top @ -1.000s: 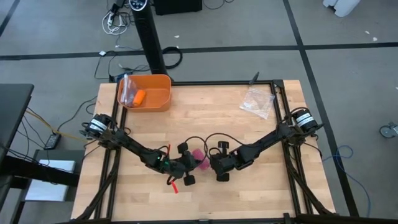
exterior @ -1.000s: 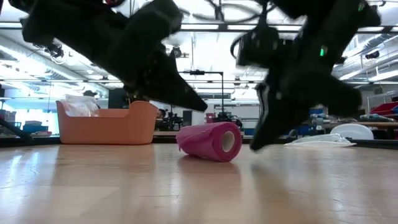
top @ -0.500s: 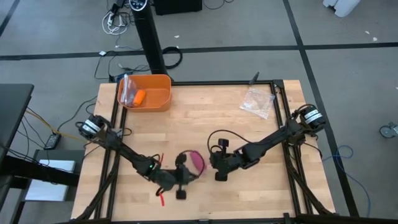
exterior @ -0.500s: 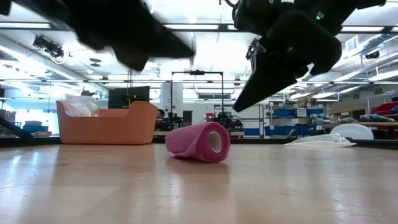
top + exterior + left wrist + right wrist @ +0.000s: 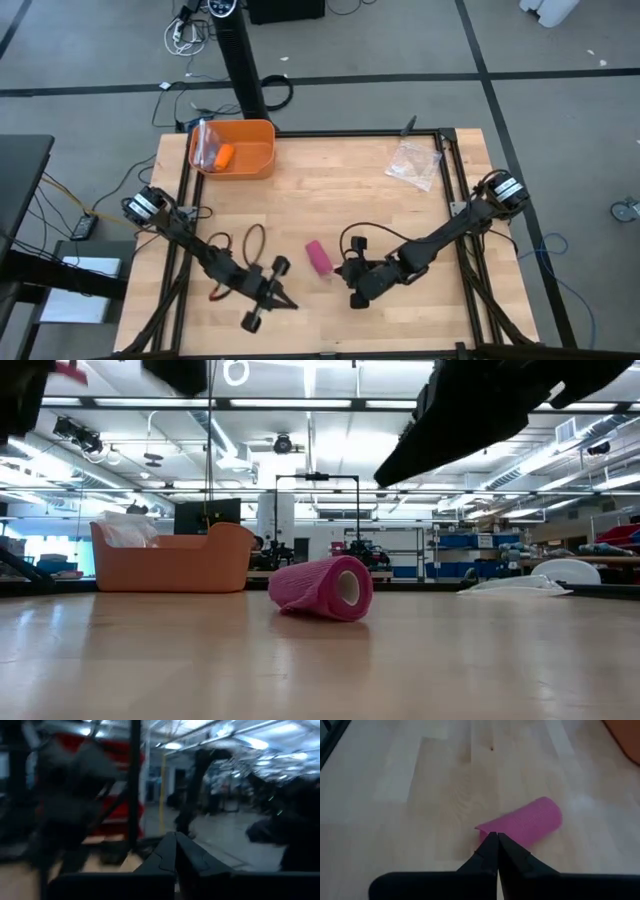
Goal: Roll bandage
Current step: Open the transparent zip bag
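Observation:
The bandage [image 5: 318, 257] is a small magenta-pink cylinder lying on its side on the wooden table, a little near of the middle. It also shows in the low view [image 5: 322, 588] and in the right wrist view [image 5: 525, 825]. My right gripper [image 5: 338, 270] is shut, just right of the roll and raised above the table [image 5: 495, 838]. My left gripper [image 5: 290, 304] is shut and empty, near and left of the roll [image 5: 175, 840].
An orange bin [image 5: 250, 160] at the far left holds a small orange object [image 5: 223, 155] and some clear plastic. A clear crinkly plastic bag [image 5: 413, 163] lies at the far right. Bare wood lies all round the roll.
Both grippers have drawn away from the bandage and risen: my left gripper toward the table's near-left, my right gripper toward the near edge. The roll has shifted a little to the left and now lies free on the table.

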{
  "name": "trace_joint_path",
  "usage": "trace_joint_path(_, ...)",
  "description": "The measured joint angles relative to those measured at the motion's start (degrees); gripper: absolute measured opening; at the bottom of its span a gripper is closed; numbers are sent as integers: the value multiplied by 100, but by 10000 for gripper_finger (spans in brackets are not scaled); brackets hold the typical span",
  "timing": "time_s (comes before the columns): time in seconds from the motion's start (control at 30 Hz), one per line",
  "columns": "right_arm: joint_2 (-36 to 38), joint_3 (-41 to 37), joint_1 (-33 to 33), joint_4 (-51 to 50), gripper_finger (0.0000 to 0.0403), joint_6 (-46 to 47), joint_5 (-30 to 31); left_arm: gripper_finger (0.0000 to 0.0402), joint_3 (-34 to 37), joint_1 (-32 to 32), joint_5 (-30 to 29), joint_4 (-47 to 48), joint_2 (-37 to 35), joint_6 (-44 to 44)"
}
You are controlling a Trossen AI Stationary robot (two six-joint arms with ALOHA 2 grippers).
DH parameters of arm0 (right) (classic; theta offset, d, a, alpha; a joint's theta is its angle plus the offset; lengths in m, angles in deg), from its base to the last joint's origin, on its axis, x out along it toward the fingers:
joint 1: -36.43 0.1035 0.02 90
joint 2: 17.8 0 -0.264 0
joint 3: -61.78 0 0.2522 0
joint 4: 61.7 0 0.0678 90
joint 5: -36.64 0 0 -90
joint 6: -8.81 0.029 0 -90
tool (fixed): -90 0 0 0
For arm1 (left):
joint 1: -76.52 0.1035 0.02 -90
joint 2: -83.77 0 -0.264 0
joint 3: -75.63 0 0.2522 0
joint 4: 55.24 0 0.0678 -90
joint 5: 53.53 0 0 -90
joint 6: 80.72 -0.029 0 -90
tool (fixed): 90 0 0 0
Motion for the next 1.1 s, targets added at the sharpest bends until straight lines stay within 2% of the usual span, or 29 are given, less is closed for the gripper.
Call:
trace_joint_path(0.13,145,0,20,-439,2,53,-25,7,625,-5,-751,-85,-58,180)
trace_joint_path(0.23,285,0,10,-705,1,137,-271,7,849,-9,-1188,-87,-189,314)
trace_joint_path(0.43,658,-160,-147,-746,1,140,-548,7,1309,-24,-1310,-78,-679,80)
trace_joint_path(0.5,773,-406,-209,-224,1,138,-709,7,1481,-24,-1318,-83,-874,69)
trace_joint_path(0.63,821,-1175,-326,1776,1,107,-1372,7,1823,-24,-1319,-83,-1173,53)
trace_joint_path(0.7,770,-1478,-335,2440,0,188,-1505,7,1937,-24,-1348,-77,-1273,12)
trace_joint_path(0.9,901,-1788,-289,2456,7,467,-1083,7,2088,-22,-1384,-43,-1393,53)
trace_joint_path(1.1,1403,-1777,-220,1638,29,879,-819,7,2297,-22,-1393,-41,-1416,335)
